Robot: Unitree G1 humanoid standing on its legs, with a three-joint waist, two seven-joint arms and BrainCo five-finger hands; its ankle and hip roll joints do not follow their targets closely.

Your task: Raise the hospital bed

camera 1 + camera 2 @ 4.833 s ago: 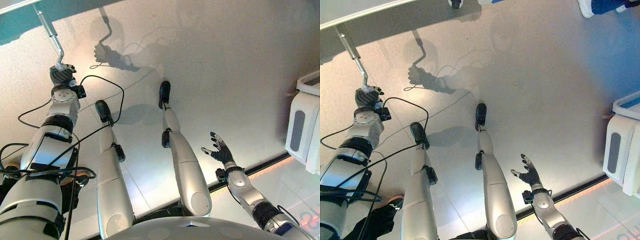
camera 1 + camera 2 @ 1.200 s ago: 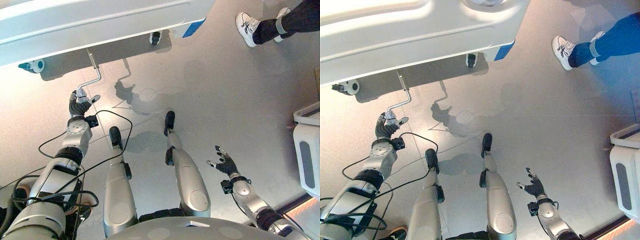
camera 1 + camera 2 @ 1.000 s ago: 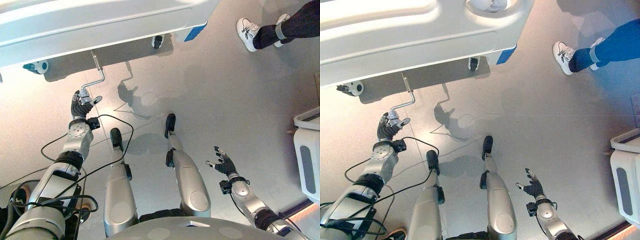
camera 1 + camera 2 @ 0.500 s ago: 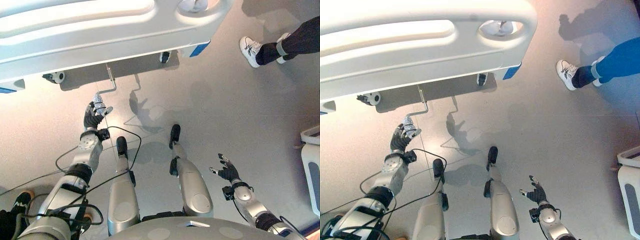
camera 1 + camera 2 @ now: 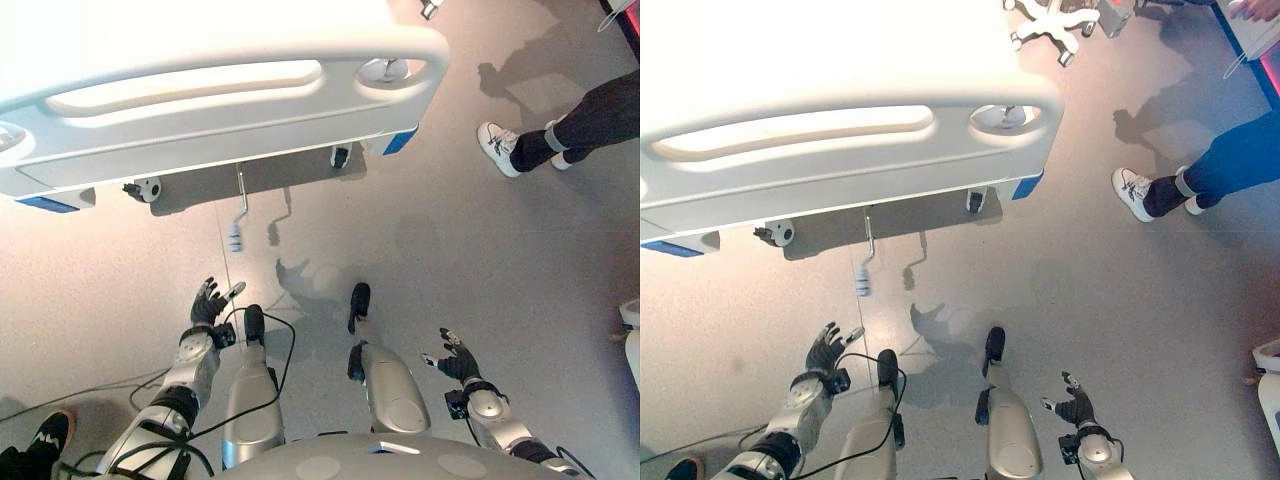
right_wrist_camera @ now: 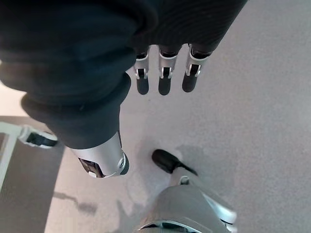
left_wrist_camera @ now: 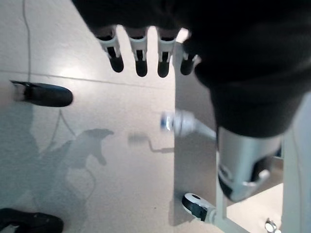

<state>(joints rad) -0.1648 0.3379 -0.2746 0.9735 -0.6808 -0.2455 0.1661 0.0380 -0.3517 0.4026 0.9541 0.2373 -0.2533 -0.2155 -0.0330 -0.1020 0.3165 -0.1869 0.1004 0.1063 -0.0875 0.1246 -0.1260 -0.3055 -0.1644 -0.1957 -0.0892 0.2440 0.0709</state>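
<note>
Fingers of the left hand [image 5: 208,302] are straight and spread, holding nothing, well above the floor [image 5: 420,230] and clear of the crank handle [image 5: 235,238]. That handle hangs from a thin rod beneath the foot end of the hospital bed [image 5: 200,110], its pale grip pointing down, near the hand but not touching it. The right hand [image 5: 458,364] is likewise relaxed and empty, well apart off to the robot's right side. A caster [image 5: 147,188] sits under the bed's left corner, and a person's shoe [image 5: 497,146] shows far right.

To crank well, I judge the left hand should reach forward, wrap the grip fully and square the wrist to the rod. Turning in smooth full circles about the rod's axis would avoid bending it, and the cable should stay out of the sweep.
</note>
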